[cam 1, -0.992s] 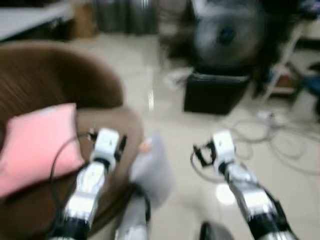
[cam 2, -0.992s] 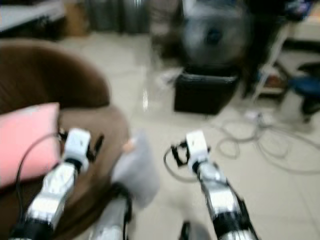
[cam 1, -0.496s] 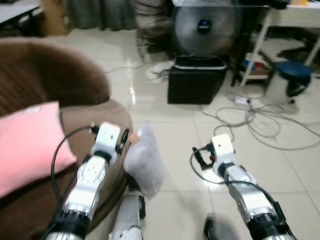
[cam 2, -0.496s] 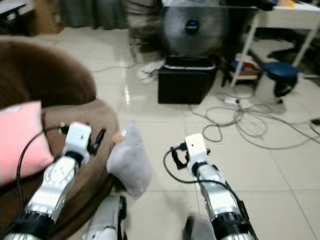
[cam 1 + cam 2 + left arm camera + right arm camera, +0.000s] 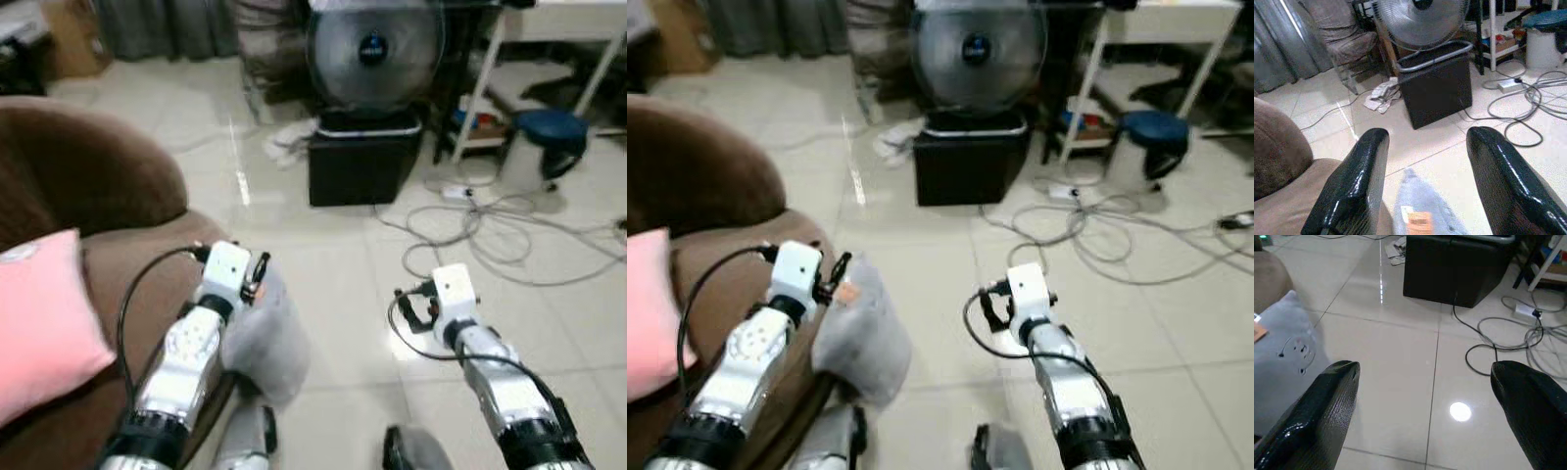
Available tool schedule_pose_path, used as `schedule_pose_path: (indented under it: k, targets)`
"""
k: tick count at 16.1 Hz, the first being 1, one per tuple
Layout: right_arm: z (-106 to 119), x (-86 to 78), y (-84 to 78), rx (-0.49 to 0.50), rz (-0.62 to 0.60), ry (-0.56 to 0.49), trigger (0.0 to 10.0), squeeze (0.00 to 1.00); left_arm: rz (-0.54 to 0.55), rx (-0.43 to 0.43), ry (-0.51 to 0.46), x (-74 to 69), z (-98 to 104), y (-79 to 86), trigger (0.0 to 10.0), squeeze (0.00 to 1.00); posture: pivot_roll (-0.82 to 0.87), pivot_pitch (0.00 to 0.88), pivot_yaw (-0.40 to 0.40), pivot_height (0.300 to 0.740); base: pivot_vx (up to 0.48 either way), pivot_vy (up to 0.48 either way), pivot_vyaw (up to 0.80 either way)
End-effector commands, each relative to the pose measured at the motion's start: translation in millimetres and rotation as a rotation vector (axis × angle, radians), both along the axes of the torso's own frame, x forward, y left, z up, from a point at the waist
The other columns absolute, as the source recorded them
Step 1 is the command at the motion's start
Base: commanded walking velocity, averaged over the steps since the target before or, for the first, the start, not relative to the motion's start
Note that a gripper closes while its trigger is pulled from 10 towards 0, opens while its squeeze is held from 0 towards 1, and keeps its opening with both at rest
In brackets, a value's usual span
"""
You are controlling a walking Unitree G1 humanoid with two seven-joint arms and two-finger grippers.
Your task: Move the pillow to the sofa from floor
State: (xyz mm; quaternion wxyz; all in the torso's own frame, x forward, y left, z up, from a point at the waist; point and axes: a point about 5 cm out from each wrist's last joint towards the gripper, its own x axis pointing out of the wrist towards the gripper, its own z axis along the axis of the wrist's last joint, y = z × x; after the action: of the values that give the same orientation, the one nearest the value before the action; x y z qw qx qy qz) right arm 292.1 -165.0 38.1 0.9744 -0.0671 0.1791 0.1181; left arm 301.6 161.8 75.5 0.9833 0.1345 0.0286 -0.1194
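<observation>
We judge the task barely begun: the grey pillow [image 5: 860, 338] stands on the floor [image 5: 323, 264], leaning against the brown sofa [image 5: 98, 196], not yet lifted. Our left gripper [image 5: 1422, 186] hovers just above it, fingers spread and empty. Our right gripper [image 5: 1425, 426], also spread and empty, points floorward with the pillow off to its left.
</observation>
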Motion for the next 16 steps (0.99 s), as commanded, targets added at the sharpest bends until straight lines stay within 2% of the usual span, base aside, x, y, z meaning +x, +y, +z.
schedule_pose_path:
  k: [1, 6, 10, 12, 16]
  targets:
    - [6.9, 4.8, 14.8, 0.017, 0.04, -0.026, 10.0, 0.0, 0.041, 0.011, 0.004, -0.7, 0.1, 14.2, 10.0, 0.0, 0.03, 0.0, 0.032, 0.613, 0.337, 0.0, 0.0]
    - [7.3, 6.3, 15.0, 0.017, 0.038, -0.024, 10.0, 0.0, 0.041, 0.011, 0.004, 1.1, 0.8, 14.7, 10.0, 0.0, 0.03, 0.0, 0.033, 0.613, 0.335, 0.0, 0.0]
    - [7.2, 6.5, 15.4, 0.021, 0.038, -0.02, 10.0, 0.0, 0.04, 0.012, 0.002, 1.3, 1.1, 15.0, 10.0, 0.0, 0.03, 0.0, 0.034, 0.613, 0.334, 0.0, -0.5]
    - [7.6, 6.9, 15.8, 0.02, 0.04, -0.022, 10.0, 0.0, 0.044, 0.017, 0.006, 2.0, 0.9, 15.4, 10.0, 0.0, 0.03, 0.0, 0.035, 0.613, 0.3, 0.0, 0.0]
    - [6.9, 7.1, 15.7, 0.021, 0.042, -0.016, 10.0, 0.0, 0.042, 0.027, 0.017, 1.9, -0.7, 15.6, 10.0, 0.0, 0.03, 0.0, 0.036, 0.613, 0.0, 0.0, 0.0]
